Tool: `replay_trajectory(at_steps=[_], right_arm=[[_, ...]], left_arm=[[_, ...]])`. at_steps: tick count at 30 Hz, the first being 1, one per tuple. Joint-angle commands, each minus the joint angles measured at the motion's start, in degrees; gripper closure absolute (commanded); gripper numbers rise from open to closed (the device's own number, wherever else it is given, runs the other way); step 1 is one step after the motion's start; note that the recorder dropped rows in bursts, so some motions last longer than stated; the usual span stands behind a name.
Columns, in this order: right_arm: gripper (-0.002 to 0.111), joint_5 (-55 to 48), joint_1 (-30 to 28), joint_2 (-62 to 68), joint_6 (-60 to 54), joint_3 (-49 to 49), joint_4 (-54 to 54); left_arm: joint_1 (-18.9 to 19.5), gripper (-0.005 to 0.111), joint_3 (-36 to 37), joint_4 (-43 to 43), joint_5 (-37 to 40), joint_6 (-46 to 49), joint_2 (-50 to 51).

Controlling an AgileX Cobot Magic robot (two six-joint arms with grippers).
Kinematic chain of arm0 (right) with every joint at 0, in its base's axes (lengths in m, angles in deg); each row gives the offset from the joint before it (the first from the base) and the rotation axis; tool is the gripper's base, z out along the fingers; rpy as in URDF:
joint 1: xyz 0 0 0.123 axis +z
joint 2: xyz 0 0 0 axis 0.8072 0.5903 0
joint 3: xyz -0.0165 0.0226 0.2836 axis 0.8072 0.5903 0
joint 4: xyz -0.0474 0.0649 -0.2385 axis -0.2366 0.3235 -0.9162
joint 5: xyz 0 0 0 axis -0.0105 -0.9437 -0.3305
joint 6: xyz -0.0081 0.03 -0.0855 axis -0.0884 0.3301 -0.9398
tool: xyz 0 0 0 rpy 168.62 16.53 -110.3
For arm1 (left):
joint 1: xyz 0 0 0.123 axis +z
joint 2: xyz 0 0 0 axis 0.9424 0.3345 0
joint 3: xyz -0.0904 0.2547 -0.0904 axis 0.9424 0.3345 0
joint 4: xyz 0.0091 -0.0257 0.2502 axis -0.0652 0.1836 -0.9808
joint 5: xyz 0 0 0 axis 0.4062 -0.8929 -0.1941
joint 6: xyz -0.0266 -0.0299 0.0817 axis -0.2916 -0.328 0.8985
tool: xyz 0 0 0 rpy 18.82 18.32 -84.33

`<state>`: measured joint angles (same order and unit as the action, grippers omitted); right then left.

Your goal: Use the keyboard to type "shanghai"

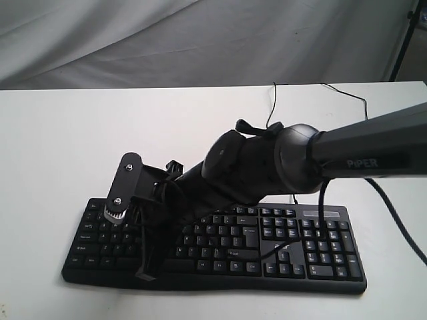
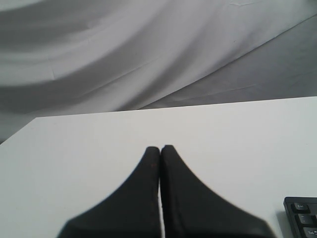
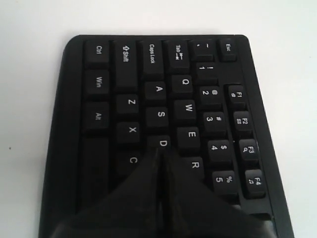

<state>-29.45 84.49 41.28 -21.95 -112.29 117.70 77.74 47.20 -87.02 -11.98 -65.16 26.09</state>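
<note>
My right gripper [image 3: 159, 148] is clenched, tips pressed together, sitting at the D key [image 3: 162, 143] of the keyboard [image 3: 69, 148]; can't tell if it's touching. Ahead of the tips: S, A, Caps Lock. Flanking: X, C and E, R. My arm [image 1: 363, 162] reads "PiPER". My left gripper [image 2: 159, 148] is also clenched, over the table [image 2: 99, 139], with a keyboard corner near it.

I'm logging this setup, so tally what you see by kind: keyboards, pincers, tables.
Keyboard: 1
Pincers: 2 (left pincer, right pincer)
Table: 1
Total: 4
</note>
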Motion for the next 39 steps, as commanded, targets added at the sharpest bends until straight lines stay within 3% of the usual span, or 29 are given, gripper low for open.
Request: replay_trajectory(at_steps=[1,26,39], right_arm=[[0.108,0.46,0.25,-0.12,-0.36,0.09,0.34],[0.108,-4.06,2.80,8.68,5.45,-15.83,-1.70],[0.108,-5.53,2.94,9.35,8.91,-16.55,-6.08]], left_arm=[[-0.22,0.106,0.29,0.03,-0.22,-0.16,0.18],[-0.22,0.106,0.29,0.03,-0.22,-0.16,0.18],[-0.22,0.106,0.29,0.03,-0.22,-0.16,0.18]])
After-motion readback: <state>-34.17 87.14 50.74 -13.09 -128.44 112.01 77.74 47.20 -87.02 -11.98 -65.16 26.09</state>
